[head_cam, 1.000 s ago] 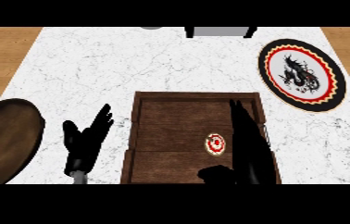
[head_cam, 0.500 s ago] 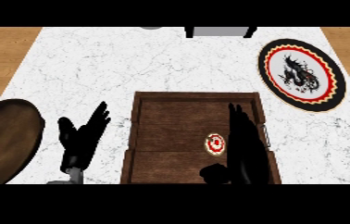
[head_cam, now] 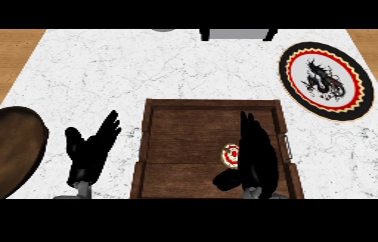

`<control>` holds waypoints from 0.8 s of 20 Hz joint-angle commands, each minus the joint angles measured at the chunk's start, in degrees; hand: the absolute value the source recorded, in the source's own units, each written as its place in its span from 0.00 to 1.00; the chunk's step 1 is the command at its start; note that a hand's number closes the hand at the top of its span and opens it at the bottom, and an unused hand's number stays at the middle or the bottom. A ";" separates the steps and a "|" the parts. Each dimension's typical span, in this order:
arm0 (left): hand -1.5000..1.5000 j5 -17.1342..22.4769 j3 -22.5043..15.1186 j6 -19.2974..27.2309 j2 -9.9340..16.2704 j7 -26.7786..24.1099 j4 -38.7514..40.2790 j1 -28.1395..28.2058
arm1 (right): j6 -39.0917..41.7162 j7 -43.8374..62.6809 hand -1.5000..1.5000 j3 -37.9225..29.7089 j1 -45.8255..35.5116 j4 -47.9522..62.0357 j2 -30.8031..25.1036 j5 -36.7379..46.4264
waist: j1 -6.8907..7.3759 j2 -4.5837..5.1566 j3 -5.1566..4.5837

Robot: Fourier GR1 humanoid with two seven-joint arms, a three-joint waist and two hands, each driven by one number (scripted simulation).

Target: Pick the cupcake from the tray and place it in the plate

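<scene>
the right robot hand (head_cam: 257, 153), fingers straight and apart, has slid lower over the wooden tray (head_cam: 192, 136); the cupcake (head_cam: 232, 154) sits just left of it. the left robot hand (head_cam: 90, 150) rests open, slightly lower.

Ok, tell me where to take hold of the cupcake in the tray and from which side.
Probably by its sides, from the right. The cupcake sits upright in the tray, seen from above as a small round top, so its sides seem the likeliest place for fingers and thumb. The right hand is already open beside it, partly covering it. The left hand rests outside the tray.
</scene>
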 commanded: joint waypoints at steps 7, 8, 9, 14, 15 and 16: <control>0.50 -0.55 1.49 -2.08 0.89 -2.19 1.19 0.55 | 2.58 -3.60 1.00 -0.37 0.08 4.56 -0.62 3.35 | -0.12 -0.03 -0.01; 0.50 -0.53 0.30 -1.15 -0.39 -0.64 -2.29 2.78 | 2.27 -3.24 1.00 0.52 0.09 5.57 0.22 4.27 | -0.05 -0.04 0.00; 0.50 -0.42 0.90 0.25 -1.23 2.13 0.31 -2.84 | -1.00 -5.85 1.00 -0.27 -0.99 10.25 0.23 4.06 | -0.11 0.00 0.00; 0.50 -1.67 0.35 0.49 -1.65 -0.06 0.64 -0.41 | 1.53 -2.24 1.00 1.18 -2.40 2.14 -0.10 10.30 | -0.17 -0.07 -0.02; 0.50 -0.79 -0.21 -0.73 -0.77 1.35 -3.86 2.02 | -4.05 -5.19 1.00 1.33 -0.49 1.04 -1.42 11.24 | -0.06 -0.17 0.01; 0.50 0.53 2.50 -1.64 1.34 1.64 -1.75 0.28 | -6.30 -5.05 1.00 1.69 -2.96 -0.77 -0.60 13.36 | -0.16 -0.23 0.00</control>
